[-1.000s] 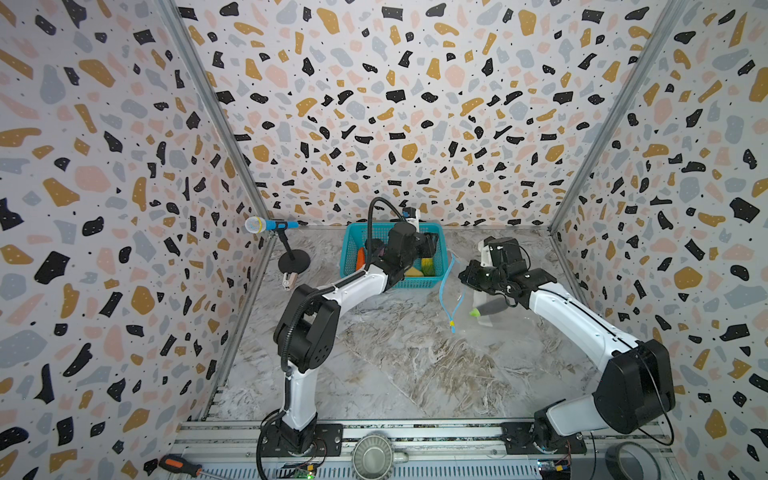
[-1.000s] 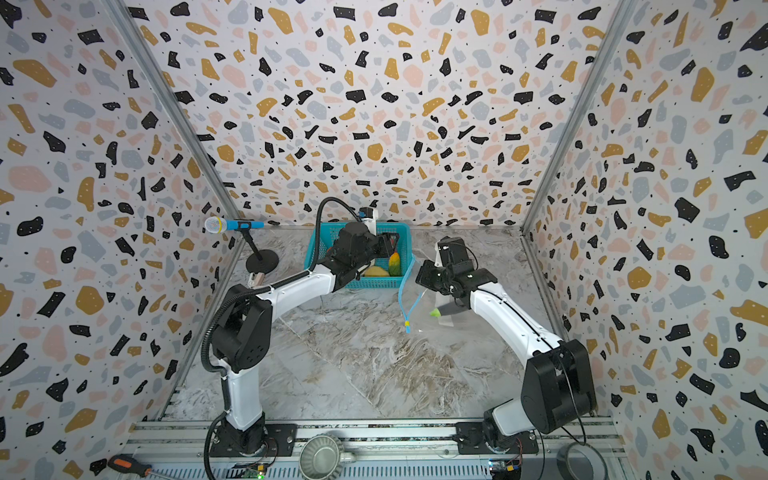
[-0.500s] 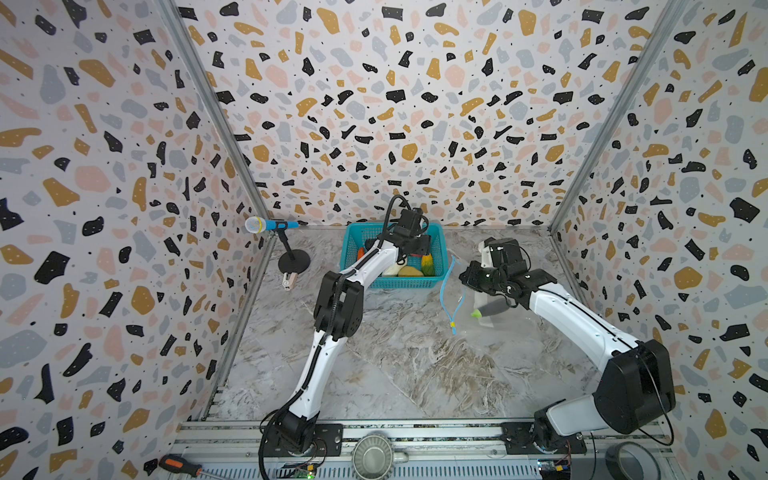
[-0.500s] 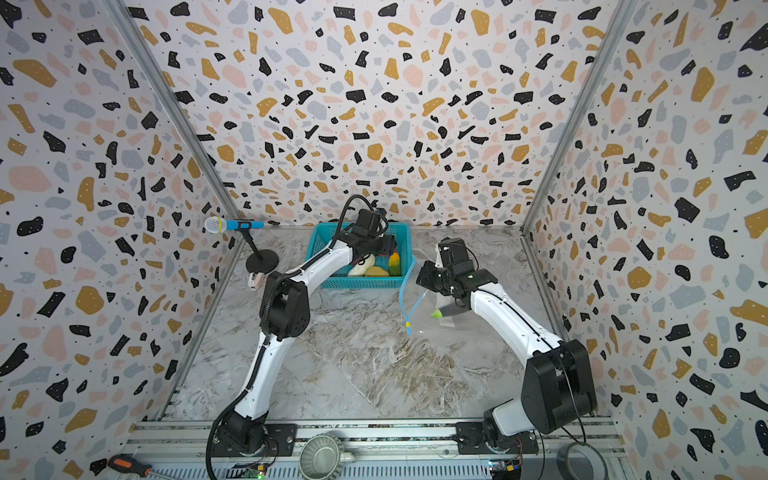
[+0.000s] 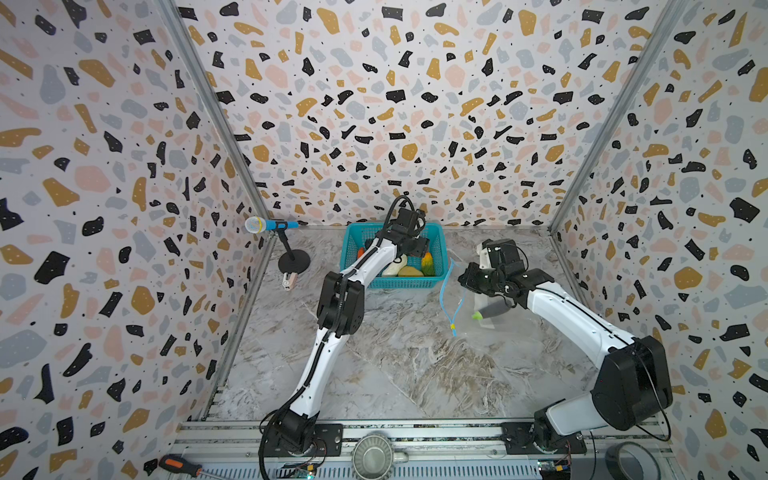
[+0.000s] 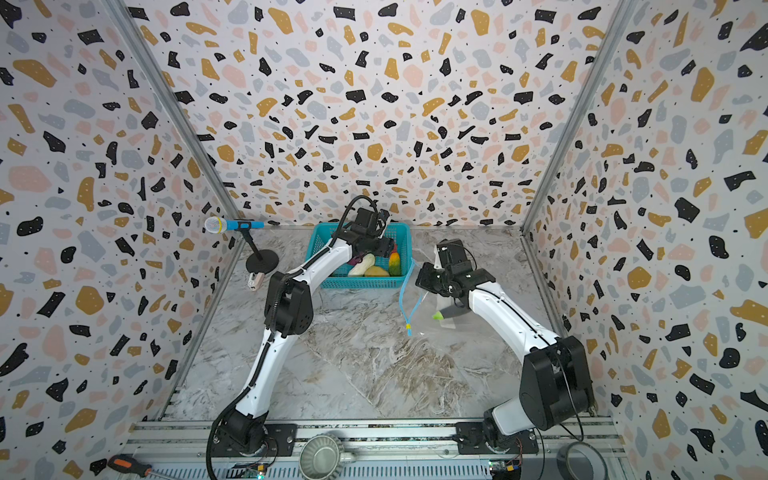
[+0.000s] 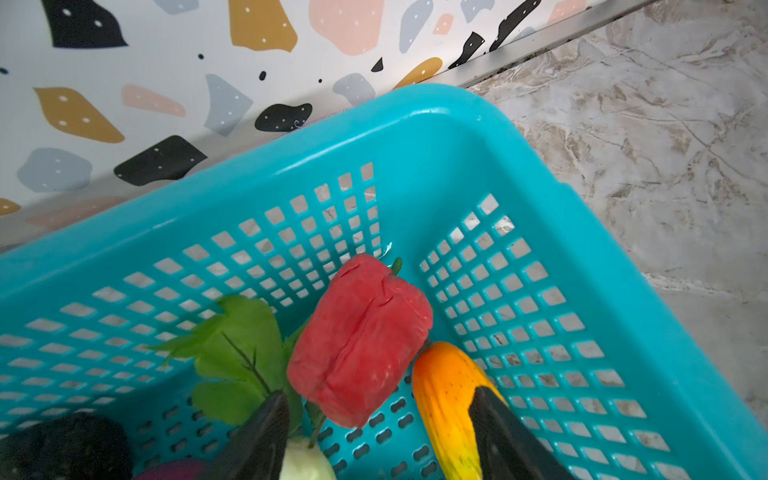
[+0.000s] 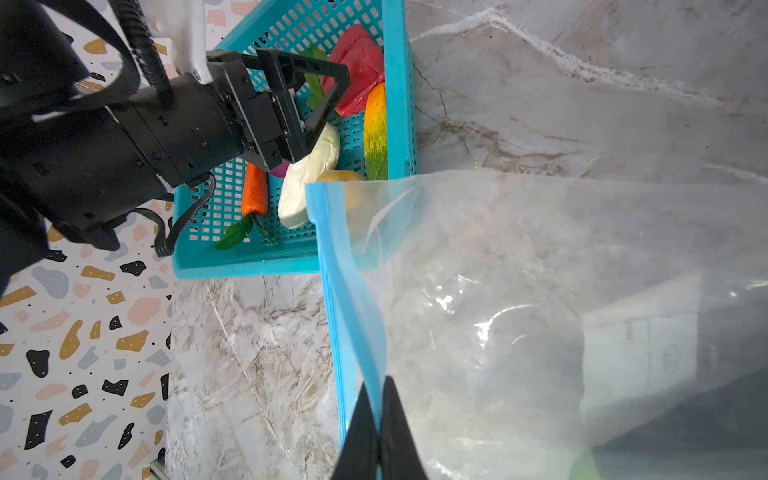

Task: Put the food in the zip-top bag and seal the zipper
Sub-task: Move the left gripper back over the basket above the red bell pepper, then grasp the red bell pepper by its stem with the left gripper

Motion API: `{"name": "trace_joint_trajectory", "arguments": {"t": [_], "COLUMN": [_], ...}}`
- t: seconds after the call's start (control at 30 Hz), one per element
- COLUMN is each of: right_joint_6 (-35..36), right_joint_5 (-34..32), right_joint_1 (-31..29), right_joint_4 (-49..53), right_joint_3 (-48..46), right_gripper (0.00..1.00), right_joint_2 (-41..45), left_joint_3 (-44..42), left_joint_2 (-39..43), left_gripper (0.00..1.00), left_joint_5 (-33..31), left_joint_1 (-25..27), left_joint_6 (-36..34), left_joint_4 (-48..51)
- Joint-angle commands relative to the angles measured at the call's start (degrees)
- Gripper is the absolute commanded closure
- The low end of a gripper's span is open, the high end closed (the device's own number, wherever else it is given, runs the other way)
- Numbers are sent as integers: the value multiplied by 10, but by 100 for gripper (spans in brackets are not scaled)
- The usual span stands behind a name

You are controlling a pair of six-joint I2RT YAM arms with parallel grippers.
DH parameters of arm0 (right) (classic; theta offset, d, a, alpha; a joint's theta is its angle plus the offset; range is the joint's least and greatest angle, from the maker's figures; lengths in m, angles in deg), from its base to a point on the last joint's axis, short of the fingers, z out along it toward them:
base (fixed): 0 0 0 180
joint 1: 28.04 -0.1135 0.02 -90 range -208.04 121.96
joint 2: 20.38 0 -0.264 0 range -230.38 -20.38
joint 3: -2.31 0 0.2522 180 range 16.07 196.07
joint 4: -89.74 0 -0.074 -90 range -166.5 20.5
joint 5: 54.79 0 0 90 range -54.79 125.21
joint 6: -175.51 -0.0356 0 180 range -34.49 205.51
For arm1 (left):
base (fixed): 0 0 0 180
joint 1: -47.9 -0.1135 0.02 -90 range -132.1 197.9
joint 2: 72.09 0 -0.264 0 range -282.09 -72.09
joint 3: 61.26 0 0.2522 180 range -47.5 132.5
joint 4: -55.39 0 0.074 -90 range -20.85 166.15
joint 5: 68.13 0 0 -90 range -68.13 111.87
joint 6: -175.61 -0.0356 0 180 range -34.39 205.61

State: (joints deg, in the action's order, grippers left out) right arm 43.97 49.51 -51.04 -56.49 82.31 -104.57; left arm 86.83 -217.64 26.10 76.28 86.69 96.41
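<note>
My left gripper point(image 7: 378, 415) hangs inside the basket point(image 7: 415, 137), jaws spread wide and gripping nothing. One black finger is by the leaves point(image 7: 241, 345) and the other is over the cob point(image 7: 444, 399).

The basket is hard teal plastic with a rounded corner, square-holed mesh walls and oblong slots in its floor. It stands at the middle of the far edge of the surface point(image 5: 395, 365), which is marble-patterned.

I count seven pieces of food in the basket:
- one red pepper point(image 7: 361, 340), matte, lobed and creased
- one cob, speckled, fading from orange through yellow to green
- one radish point(image 8: 311, 174), white, smooth and chunky
- one carrot point(image 8: 255, 189), orange and tapered, with its own green sprig
- one potato point(image 5: 410, 272), rounded and yellow-brown
- one purple piece point(image 8: 279, 169), mostly hidden
- one black piece, rounded

The leaves are flat and veined.

My right gripper point(image 8: 379, 411) is pinched tight on the zipper point(image 8: 332, 249), a thin light blue strip along the mouth of the zip-top bag point(image 8: 498, 291). The bag is one sheet-thin pouch of clear, glossy, crinkled film with one white label patch point(image 8: 640, 332). It lies just right of the basket, toward the far right corner of the surface, with its mouth edge raised in my grip. One small yellow slider tab point(image 5: 453, 328) sits at the strip's near end. Inside the bag lies one dark piece point(image 5: 492, 309), stubby and grey, with a bright green tip.
</note>
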Motion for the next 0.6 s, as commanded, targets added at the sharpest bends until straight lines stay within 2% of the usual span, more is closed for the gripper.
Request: {"name": "trace_joint_trajectory", "arguments": {"t": [0.0, 0.2, 0.57], "right_joint_6": [11, 8, 10], "right_joint_5": [-13, -18, -26], "right_joint_1": [-9, -17, -20], "right_joint_4": [28, 31, 40], "right_joint_3": [42, 50, 58], "right_gripper": [100, 100, 100], "right_joint_2": [-8, -16, -21], "left_joint_3": [4, -5, 13], "left_joint_2": [-15, -27, -51], "left_gripper": [24, 23, 14], "left_joint_5": [14, 16, 7], "left_joint_1": [4, 4, 3], "left_joint_6": [-23, -24, -20], "left_joint_4": [-35, -60, -91]}}
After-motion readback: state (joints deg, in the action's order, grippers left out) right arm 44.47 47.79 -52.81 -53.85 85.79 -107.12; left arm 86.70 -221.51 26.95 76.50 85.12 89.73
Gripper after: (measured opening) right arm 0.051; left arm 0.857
